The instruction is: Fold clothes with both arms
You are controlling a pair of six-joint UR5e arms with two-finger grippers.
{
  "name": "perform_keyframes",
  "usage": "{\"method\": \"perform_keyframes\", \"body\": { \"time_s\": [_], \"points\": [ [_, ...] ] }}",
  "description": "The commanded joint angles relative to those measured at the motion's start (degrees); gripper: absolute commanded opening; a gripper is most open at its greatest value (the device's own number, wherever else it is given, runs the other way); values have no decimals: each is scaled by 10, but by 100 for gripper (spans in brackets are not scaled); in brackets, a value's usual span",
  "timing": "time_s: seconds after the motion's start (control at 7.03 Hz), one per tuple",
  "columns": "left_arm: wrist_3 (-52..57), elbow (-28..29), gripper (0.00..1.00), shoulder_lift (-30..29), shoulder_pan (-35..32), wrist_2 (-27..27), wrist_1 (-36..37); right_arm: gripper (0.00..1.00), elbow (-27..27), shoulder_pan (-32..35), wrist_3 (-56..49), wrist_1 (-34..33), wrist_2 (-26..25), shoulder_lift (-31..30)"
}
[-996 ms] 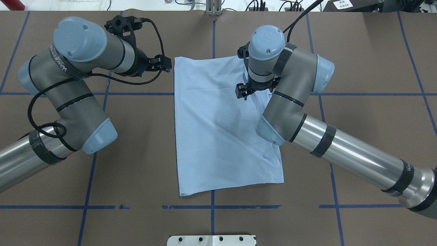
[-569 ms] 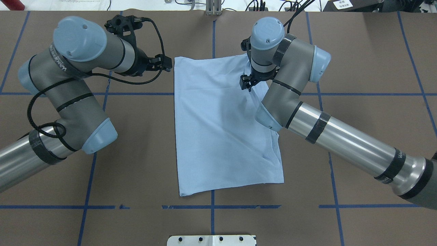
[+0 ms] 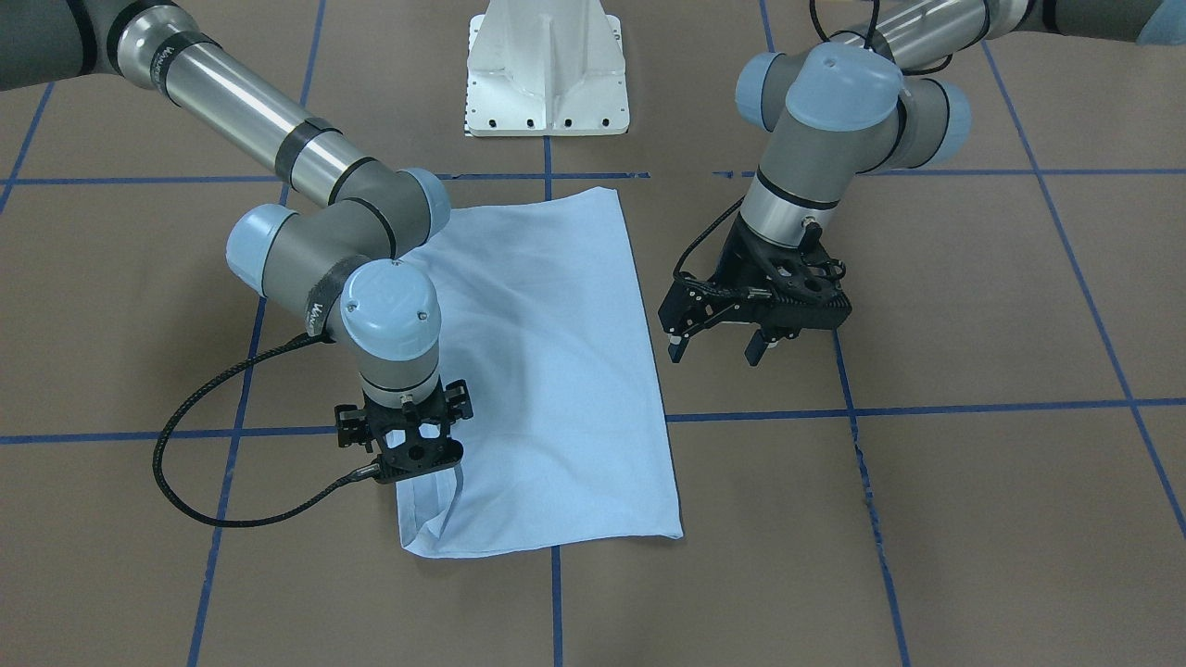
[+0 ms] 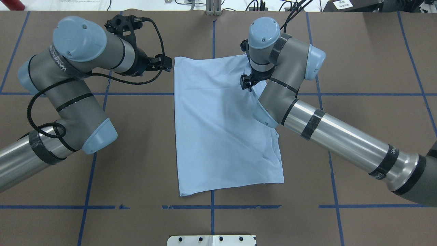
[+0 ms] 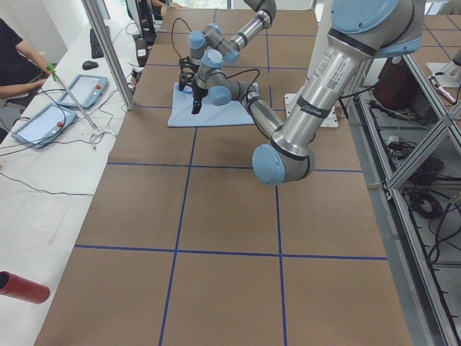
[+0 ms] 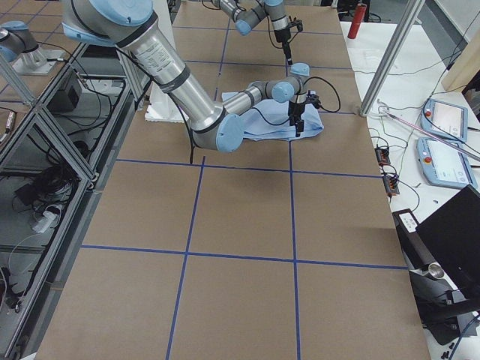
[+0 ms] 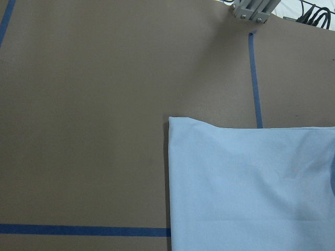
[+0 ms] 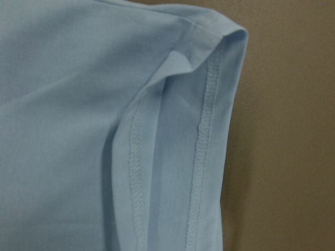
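Nearest, at six o'clock seen from overhead, is the white base (image 4: 211, 240). The brown papered table (image 4: 136, 171) is gridded with blue tape (image 4: 87, 191), and a white desk (image 5: 50, 209) lies beyond it. The folded T-shirt (image 4: 218, 136) lies flat mid-table. The left gripper (image 3: 715, 354) hovers off its eleven-o'clock corner, spread wide and empty. The right gripper (image 3: 419, 466) is low over its one-o'clock corner; it is open.

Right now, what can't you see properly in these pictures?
- The right gripper fingertips: in the front view its own body hides them.
- Part of the shirt's edge: in the overhead view the right arm covers it.
- The shirt's folds: too small in both side views.
- The left gripper: absent from its own wrist view.
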Motion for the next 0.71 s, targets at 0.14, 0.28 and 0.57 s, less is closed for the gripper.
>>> {"method": "perform_keyframes", "body": {
  "time_s": [0.14,0.28,0.57],
  "points": [
    [2,-1,100,-1,0,0,0,100,-8,1,0,0,1,2],
    [2,0,100,-3,0,0,0,100,-10,3,-1,0,1,2],
    [3,-1,100,-4,0,0,0,100,-24,21,-14,0,2,1]
  ]
}}
